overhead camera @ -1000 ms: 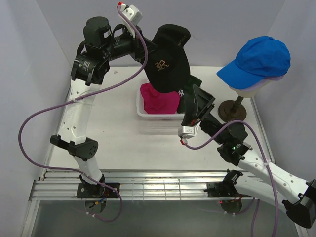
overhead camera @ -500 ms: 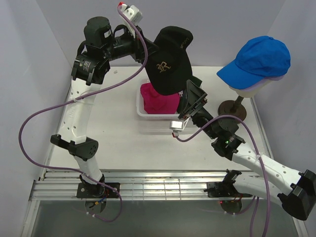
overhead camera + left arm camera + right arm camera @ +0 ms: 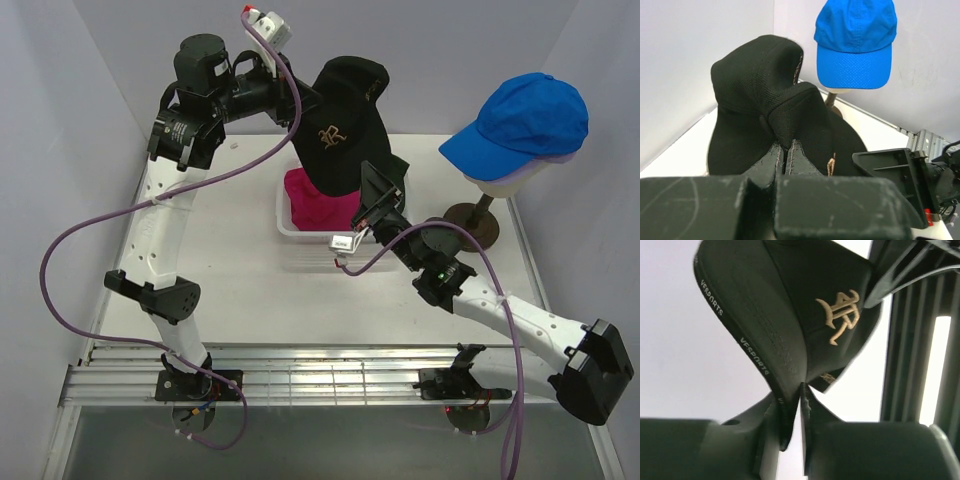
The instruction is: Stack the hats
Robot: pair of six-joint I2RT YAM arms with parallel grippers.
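The black hat (image 3: pixel 340 125) with a gold emblem (image 3: pixel 840 315) hangs in the air over the basket, held from both sides. My left gripper (image 3: pixel 785 150) is shut on a fold of its crown (image 3: pixel 760 90). From below, my right gripper (image 3: pixel 790 405) has its fingers pinched on the hat's lower edge (image 3: pixel 785 390). The blue hat (image 3: pixel 525 115) sits on the mannequin head at the right, with a lavender hat (image 3: pixel 562 157) showing under it. A magenta hat (image 3: pixel 315 200) and a dark green hat (image 3: pixel 397 168) lie in the basket, partly hidden.
The white mesh basket (image 3: pixel 300 237) stands in the middle of the table under the black hat. The cream mannequin head (image 3: pixel 505 183) on its brown stand (image 3: pixel 470 222) is at the back right. White walls close in on the left, back and right.
My right arm has swung left and up from beside the basket to the black hat, and its jaws have closed on the hat's edge. The left arm has barely moved.
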